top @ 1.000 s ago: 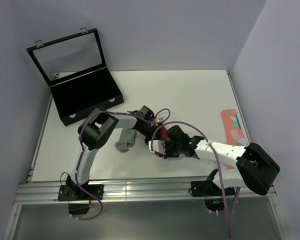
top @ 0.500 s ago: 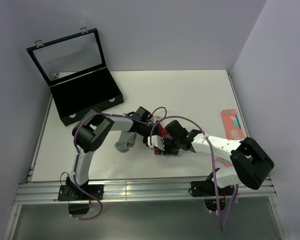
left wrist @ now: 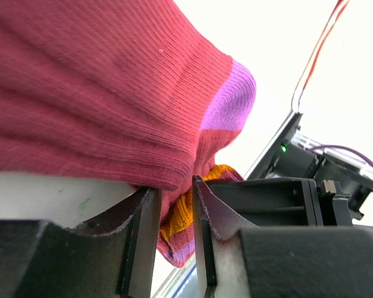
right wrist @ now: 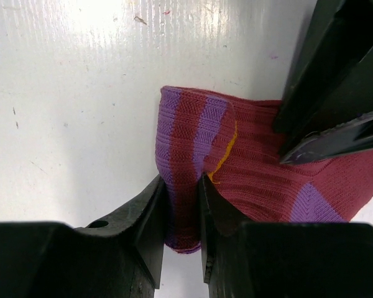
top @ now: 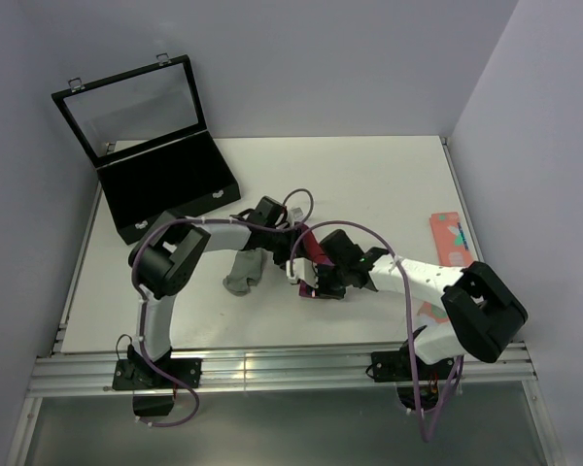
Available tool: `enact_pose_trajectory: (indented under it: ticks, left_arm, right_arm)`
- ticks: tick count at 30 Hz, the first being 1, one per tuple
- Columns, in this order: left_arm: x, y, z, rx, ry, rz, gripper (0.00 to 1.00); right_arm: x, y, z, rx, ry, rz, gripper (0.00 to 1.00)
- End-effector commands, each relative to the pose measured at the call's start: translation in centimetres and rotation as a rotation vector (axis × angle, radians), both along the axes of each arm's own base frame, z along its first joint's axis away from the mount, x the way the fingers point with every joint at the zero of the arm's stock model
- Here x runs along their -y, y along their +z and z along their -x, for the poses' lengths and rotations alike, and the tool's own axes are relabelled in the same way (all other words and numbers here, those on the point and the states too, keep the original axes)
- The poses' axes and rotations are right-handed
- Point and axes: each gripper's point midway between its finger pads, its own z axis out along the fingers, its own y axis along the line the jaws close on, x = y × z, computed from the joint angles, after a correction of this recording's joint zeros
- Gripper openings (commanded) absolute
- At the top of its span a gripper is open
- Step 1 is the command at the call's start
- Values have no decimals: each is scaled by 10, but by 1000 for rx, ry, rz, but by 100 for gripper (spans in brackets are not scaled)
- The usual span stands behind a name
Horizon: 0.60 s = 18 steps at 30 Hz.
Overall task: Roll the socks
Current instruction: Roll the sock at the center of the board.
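The magenta-red sock (top: 317, 250) lies bunched at the table's middle, between both grippers. In the right wrist view my right gripper (right wrist: 181, 186) is shut on its purple-striped cuff end (right wrist: 189, 143), the fabric squeezed between the pads. The left wrist view shows my left gripper (left wrist: 174, 205) with its jaws a little apart. A fold with the orange toe (left wrist: 181, 214) hangs loosely between them, and the sock's body (left wrist: 99, 93) bulges above. From the top, the left gripper (top: 296, 236) meets the sock from the left, the right gripper (top: 312, 279) from the right. The grey sock (top: 243, 274) lies crumpled just left of them, untouched.
A black case (top: 165, 199) with its glass lid (top: 136, 102) raised stands at the back left. A salmon-pink sock with teal and white patches (top: 448, 240) lies by the right edge, partly behind the right arm. Purple cables loop over both arms.
My left gripper's jaws have parted from shut, loosening their hold on the sock. The left arm has shifted a little back and left. The right gripper has barely moved, still pinching the cuff.
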Motion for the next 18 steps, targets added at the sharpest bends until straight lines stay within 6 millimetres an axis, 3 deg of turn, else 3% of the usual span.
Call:
enact_pose_trajectory:
  ticks: [1, 18]
  left_arm:
    - [-10, 3, -28, 127, 86, -37, 32]
    - [-37, 6, -48, 190, 184, -59, 34]
  right_arm:
    - [18, -19, 17, -102, -25, 89, 13]
    - [19, -17, 18, -139, -38, 101, 12]
